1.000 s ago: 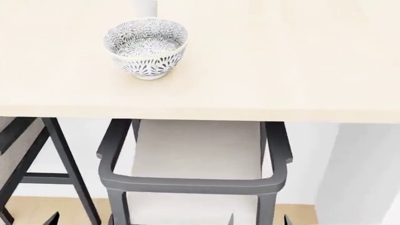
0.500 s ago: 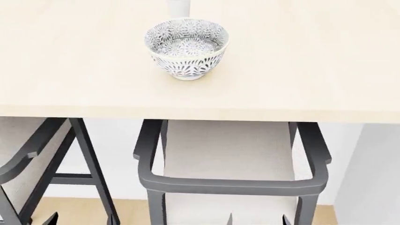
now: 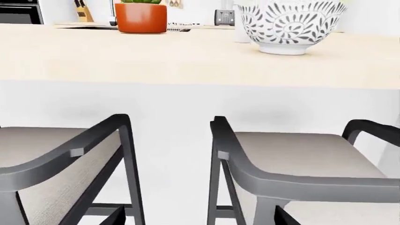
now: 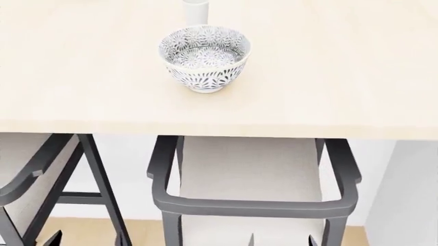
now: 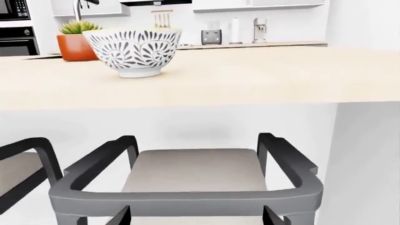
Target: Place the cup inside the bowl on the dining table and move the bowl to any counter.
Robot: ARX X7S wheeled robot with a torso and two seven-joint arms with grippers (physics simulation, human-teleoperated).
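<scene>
Two dark-framed chairs with pale seats, the right chair (image 4: pixel 250 179) and the left chair (image 4: pixel 27 174), are sitting tucked under the near edge of the tabletop (image 4: pixel 342 77), standing between me and the bowl (image 4: pixel 204 57). An orange plant pot (image 3: pixel 140 17) is standing far back on the left. The bowl is sitting upright near the tabletop's middle, mouth facing up, deep and round, covered in black-and-white leaf pattern. The cup (image 4: pixel 195 11) is standing upright just behind it, plain white, only its top edge cut off. The fingertips of both my left claw and my right claw are showing, apart, so both are open.
</scene>
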